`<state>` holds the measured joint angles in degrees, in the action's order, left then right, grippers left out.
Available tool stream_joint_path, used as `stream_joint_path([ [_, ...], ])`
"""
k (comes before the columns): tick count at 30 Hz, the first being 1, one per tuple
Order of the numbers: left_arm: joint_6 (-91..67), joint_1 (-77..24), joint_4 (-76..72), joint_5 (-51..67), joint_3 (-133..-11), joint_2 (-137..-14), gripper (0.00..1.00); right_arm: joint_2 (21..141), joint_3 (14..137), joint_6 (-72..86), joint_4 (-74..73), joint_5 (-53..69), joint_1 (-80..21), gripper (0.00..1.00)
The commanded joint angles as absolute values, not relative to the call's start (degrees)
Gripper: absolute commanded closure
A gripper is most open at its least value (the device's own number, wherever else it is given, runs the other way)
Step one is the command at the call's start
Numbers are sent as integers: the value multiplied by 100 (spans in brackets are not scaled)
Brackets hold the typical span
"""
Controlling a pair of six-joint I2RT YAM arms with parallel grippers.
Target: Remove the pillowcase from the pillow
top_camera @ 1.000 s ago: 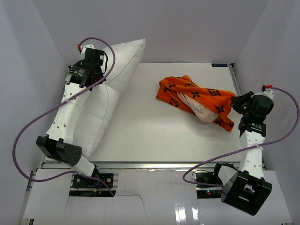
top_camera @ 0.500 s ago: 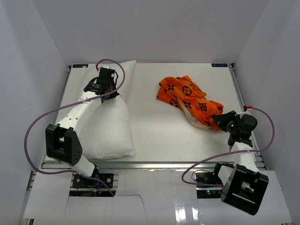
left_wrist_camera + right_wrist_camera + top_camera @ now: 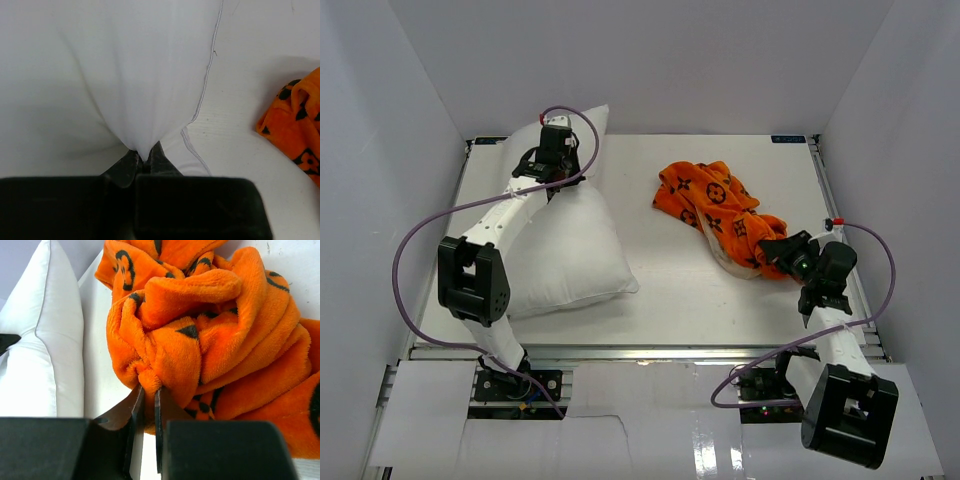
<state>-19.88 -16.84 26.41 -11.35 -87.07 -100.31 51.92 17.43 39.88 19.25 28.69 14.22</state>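
The plain white pillow [image 3: 570, 240] lies bare on the left half of the table, its far corner lifted. My left gripper [image 3: 558, 172] is shut on the middle of the pillow; in the left wrist view the white fabric [image 3: 145, 90] is pinched between the jaws at my left gripper [image 3: 144, 159]. The orange pillowcase [image 3: 715, 205] with black motifs lies crumpled on the right, apart from the pillow. My right gripper [image 3: 782, 255] is shut on its near edge; in the right wrist view a fold of the orange pillowcase [image 3: 200, 335] sits between the jaws of my right gripper [image 3: 148, 392].
White walls close in the table [image 3: 670, 290] on the left, back and right. Purple cables loop from both arms over the table's left and right sides. The pillow also shows at the left of the right wrist view [image 3: 40, 350].
My left gripper has moved back and right with the pinched middle of the pillow, and the pillow has shifted rightwards. My right gripper has come down and nearer with the pillowcase edge, which is still held above the table.
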Motion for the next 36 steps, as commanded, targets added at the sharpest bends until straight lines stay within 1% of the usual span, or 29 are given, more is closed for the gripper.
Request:
stream_joint_path([
  [1,-1784,-1679,2118,-896,-8772,-9730,100,5386,1732,3955,2267,2900,1389,92],
  [3,-1767,-1679,2144,-1002,-8693,-9616,100,5475,1731,3981,2364,3023,1362,92],
  [4,-1775,-1679,2179,-1011,-8631,-9476,98,5519,1775,3929,2390,3041,1345,92],
  [5,-1784,-1670,2258,-959,-8605,-9388,83,5528,1819,3885,2365,3111,1319,84],
  [6,-1828,-1670,2337,-949,-8596,-9300,56,5537,1880,3806,2347,3164,1301,76],
  [7,-2020,-1679,2434,-967,-8587,-9099,12,5563,1968,3736,2173,3190,1275,66],
  [8,-2082,-1679,2582,-975,-8570,-8975,2,5581,2212,3622,2040,3182,1222,49],
  [10,-2197,-1714,2645,-757,-8508,-8711,2,5616,2503,3499,1759,3156,1169,26],
  [11,-2249,-1740,2654,-678,-8412,-8440,2,5616,2844,3359,1323,3025,1152,12],
  [12,-2259,-1792,2672,-590,-8359,-8316,2,5599,2996,3288,1170,2980,1143,6],
  [13,-2276,-1923,2698,-563,-8306,-8184,2,5494,3110,3209,1082,2997,1134,6],
  [14,-2329,-2003,2698,-536,-8175,-7939,2,5415,3207,3173,924,2954,1108,10],
  [16,-2521,-2266,2698,-606,-7973,-7700,2,5152,3523,3068,573,2682,1029,10],
  [18,-2602,-2547,2383,-615,-7446,-7270,2,4941,3900,2823,30,2242,915,10],
  [19,-2549,-2914,2008,-607,-7236,-7138,2,4931,4050,2743,-217,2015,714,10],
  [21,-2496,-3259,1768,-615,-6727,-6840,2,4974,4393,2550,-840,1777,432,10],
  [22,-2513,-3478,1549,-467,-6576,-6760,2,5062,4664,2357,-983,1680,100,10],
  [24,-2619,-3603,1285,-134,-6242,-6593,2,5106,4798,2233,-1151,1486,-322,10],
  [25,-2689,-3682,1109,60,-5840,-6426,2,5089,4781,2119,-1230,1407,-525,10],
  [26,-2698,-3726,803,557,-5636,-6338,2,5028,4729,2075,-1239,1076,-1023,10],
  [27,-2698,-3770,704,667,-5451,-6259,2,4984,4668,2039,-1257,863,-1263,10],
  [31,-2663,-4051,467,695,-4617,-5698,2,4641,4413,1872,-1432,-287,-2650,10],
  [34,-2698,-4139,387,729,-4142,-5249,2,4527,4263,1662,-1477,-483,-3337,10],
  [36,-2725,-4175,291,895,-3756,-4704,2,4544,4096,1380,-1406,-404,-3619,10],
])
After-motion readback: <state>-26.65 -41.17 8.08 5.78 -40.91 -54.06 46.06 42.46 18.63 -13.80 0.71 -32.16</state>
